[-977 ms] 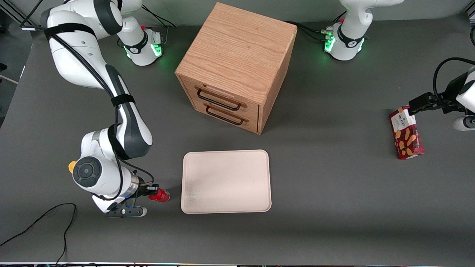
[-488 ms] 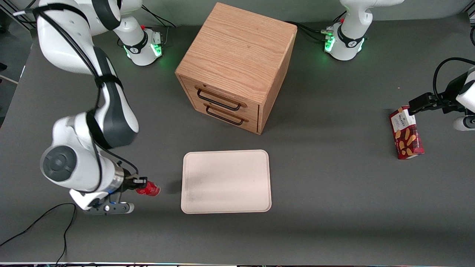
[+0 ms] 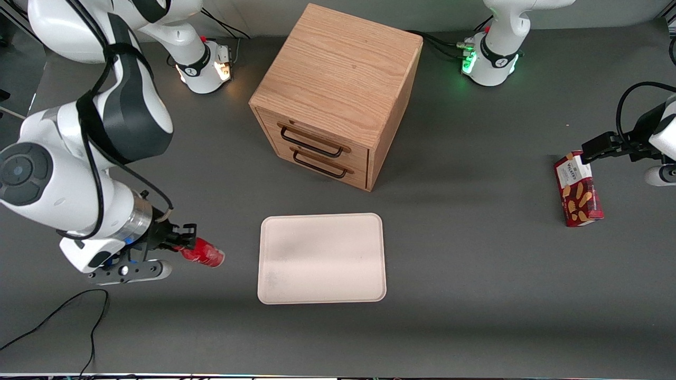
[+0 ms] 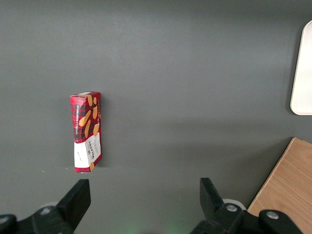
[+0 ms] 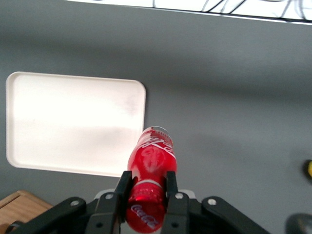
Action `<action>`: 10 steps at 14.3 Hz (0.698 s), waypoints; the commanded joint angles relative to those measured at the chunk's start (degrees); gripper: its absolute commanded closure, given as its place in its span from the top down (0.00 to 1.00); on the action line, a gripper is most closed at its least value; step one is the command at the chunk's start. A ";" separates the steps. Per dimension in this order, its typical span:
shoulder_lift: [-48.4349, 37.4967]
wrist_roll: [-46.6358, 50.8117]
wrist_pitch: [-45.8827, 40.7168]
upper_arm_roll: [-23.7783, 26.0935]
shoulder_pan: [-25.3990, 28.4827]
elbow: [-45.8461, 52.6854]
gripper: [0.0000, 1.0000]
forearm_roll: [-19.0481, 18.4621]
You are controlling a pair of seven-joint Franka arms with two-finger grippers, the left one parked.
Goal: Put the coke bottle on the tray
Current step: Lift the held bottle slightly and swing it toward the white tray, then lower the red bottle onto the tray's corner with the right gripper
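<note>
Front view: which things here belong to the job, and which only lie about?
Belong to the job:
coke bottle, held off the table in the gripper
tray, nothing on it yet

Only lying about:
drawer cabinet
biscuit box

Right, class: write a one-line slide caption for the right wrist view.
The gripper, shut on the coke bottle, holds it above the table beside the tray.

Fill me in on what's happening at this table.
The right arm's gripper is shut on the coke bottle, holding it lifted above the table beside the cream tray, toward the working arm's end. The tray is bare; the bottle is not on it yet. A wooden drawer cabinet with both drawers closed stands farther from the front camera, and a red biscuit box lies toward the parked arm's end.
</note>
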 commanded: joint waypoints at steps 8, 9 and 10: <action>8.97 0.77 13.20 3.25 3.57 1.12 0.00 -2.38; 9.85 0.69 13.99 3.25 3.66 0.95 0.00 -2.47; 10.73 0.68 14.78 3.25 4.01 0.68 0.00 -2.73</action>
